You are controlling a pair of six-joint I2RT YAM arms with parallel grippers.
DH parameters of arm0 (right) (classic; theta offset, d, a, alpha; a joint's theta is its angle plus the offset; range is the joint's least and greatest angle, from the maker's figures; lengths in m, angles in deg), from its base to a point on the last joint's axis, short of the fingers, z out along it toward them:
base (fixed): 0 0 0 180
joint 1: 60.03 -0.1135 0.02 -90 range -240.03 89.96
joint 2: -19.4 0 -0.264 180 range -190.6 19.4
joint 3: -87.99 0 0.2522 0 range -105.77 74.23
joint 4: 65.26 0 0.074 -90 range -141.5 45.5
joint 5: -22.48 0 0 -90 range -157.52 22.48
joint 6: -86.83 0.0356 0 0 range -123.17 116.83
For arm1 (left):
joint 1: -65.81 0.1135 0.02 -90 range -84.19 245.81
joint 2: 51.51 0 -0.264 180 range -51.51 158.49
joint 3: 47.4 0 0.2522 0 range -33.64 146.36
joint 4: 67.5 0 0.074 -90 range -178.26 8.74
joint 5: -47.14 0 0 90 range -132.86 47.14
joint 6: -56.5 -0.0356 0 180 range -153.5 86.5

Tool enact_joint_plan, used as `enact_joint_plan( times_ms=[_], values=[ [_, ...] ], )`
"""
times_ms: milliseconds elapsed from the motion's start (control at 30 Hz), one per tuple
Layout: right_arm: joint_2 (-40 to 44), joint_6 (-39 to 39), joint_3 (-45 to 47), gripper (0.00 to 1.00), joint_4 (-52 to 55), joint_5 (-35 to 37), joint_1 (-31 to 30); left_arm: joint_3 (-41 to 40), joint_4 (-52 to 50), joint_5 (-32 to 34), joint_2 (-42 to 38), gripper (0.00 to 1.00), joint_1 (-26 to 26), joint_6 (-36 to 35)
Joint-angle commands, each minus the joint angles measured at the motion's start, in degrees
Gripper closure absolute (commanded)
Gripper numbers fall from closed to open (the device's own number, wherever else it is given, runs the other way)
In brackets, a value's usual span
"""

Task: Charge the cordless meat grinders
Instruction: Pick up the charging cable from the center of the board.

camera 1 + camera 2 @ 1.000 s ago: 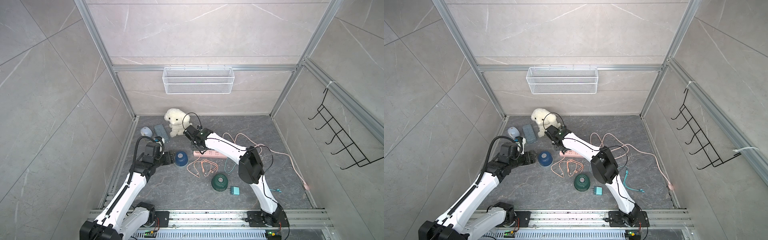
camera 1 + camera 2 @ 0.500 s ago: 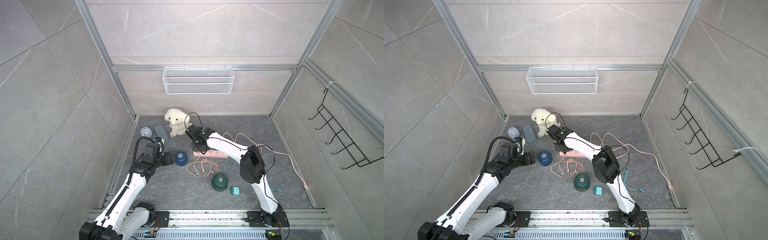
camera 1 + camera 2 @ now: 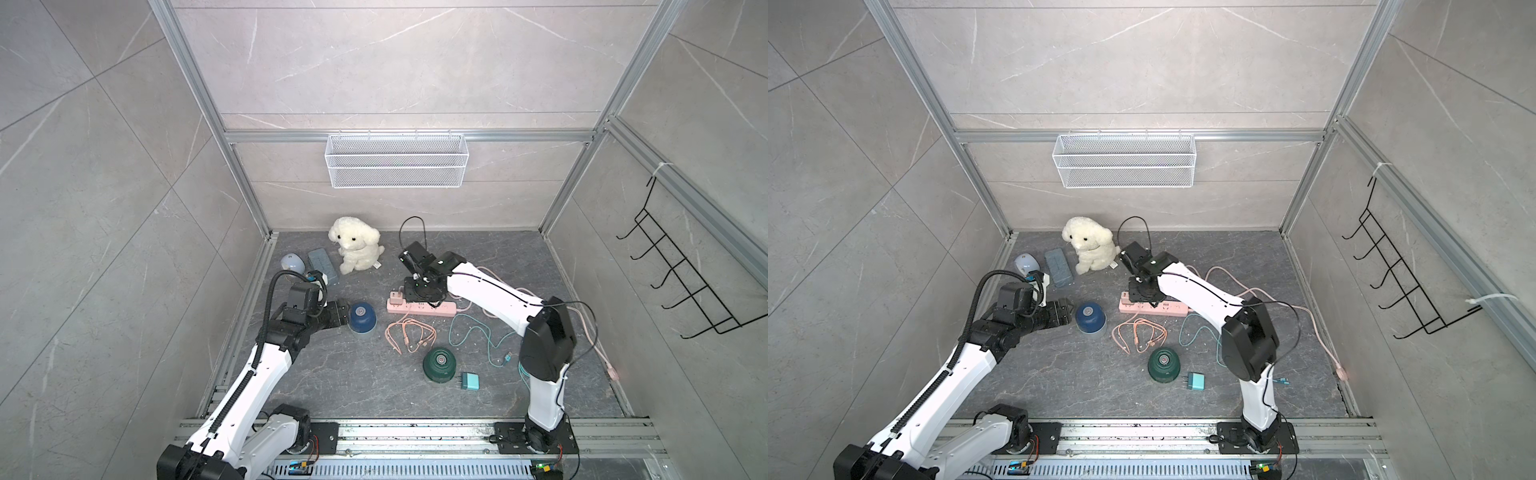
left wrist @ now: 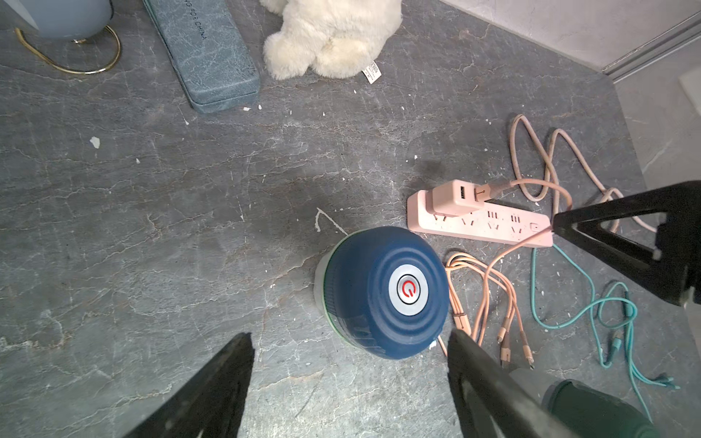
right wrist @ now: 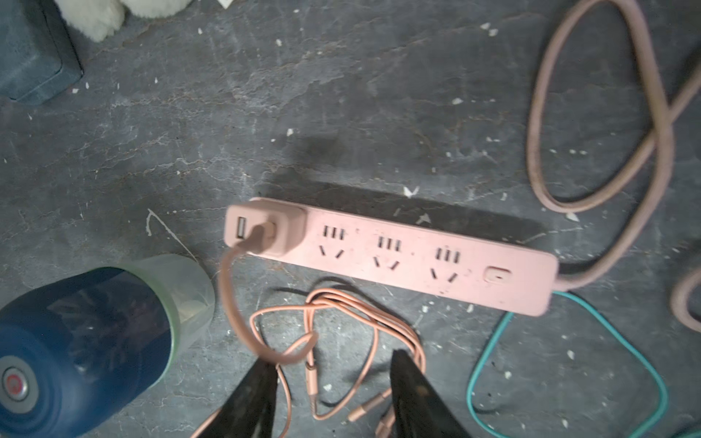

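The navy blue grinder (image 3: 361, 318) (image 3: 1090, 318) stands upright on the dark floor, its metallic power button (image 4: 409, 290) facing up. My left gripper (image 3: 341, 316) (image 4: 349, 337) is open just to its left, with the dome ahead of the fingertips and not between them. The dark green grinder (image 3: 439, 363) (image 3: 1163, 364) stands alone nearer the front. My right gripper (image 3: 419, 294) (image 5: 333, 360) hangs open over the pink power strip (image 3: 422, 308) (image 5: 417, 258), holding nothing. A pink adapter (image 5: 265, 231) sits in the strip's end socket, and an orange multi-head cable (image 5: 341, 322) runs from it.
A teal adapter (image 3: 471, 381) lies beside the green grinder, and a teal cable (image 3: 478, 336) lies right of the orange one. A plush dog (image 3: 355, 249), a blue-grey case (image 3: 322, 264) and a pale gadget (image 3: 291, 262) line the back left. A wire basket (image 3: 397, 166) hangs on the back wall.
My right gripper has opened and shifted a little to the right above the power strip. The left arm has stayed beside the navy grinder.
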Motion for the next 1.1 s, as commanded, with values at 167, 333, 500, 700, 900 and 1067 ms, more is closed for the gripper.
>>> enact_joint_plan(
  times_ms=[167,333,500,700,900,1067],
  values=[
    [2.77,-3.38,11.51,0.45,-5.03,-5.58,1.90,4.33,-0.23,-1.31,2.45,0.19,-2.41,2.95],
    [1.29,-2.44,13.35,0.42,-4.52,-8.82,2.27,5.16,0.12,0.06,4.35,0.19,-4.54,3.06],
    [0.19,0.92,15.66,0.41,-1.26,-10.87,2.26,4.94,0.76,1.84,5.23,0.19,-5.58,2.59],
    [-0.56,3.70,19.25,0.41,0.35,-11.61,1.53,4.82,1.93,2.19,5.83,0.20,-5.76,1.23],
    [-4.13,6.05,18.99,0.43,-1.65,-13.35,-0.41,4.82,1.89,2.63,6.02,0.20,-5.76,-0.45],
    [-6.27,8.14,19.38,0.48,-6.63,-16.30,-0.49,4.09,2.50,2.36,6.28,0.20,-5.76,-0.51]
  ],
)
